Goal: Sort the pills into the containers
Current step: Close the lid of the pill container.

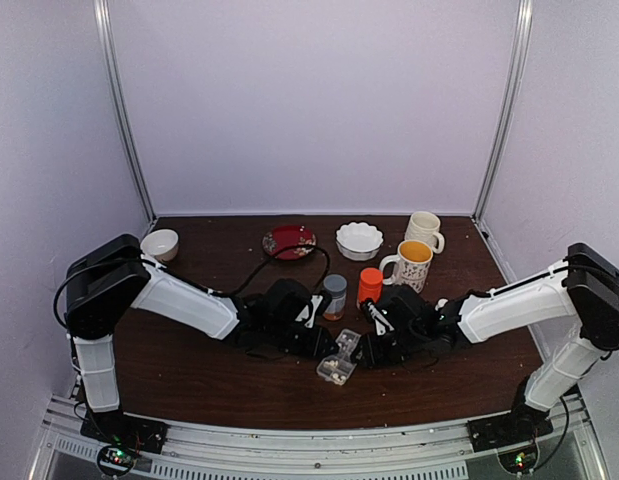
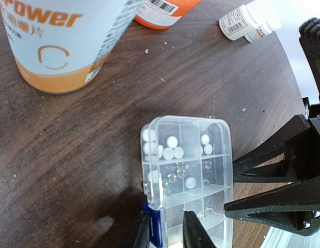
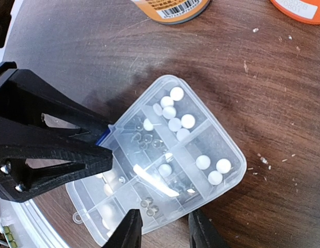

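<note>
Your left gripper point(image 2: 167, 227) clamps the clear pill box point(image 2: 185, 120) by its edge; your right gripper point(image 3: 164, 223) stands parted astride it. White pills point(image 3: 175, 124) lie in several compartments point(image 3: 203, 140).

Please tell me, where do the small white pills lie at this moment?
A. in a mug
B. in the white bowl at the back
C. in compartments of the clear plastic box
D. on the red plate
C: the white pills lie inside compartments of the clear box, as both wrist views show.
</note>
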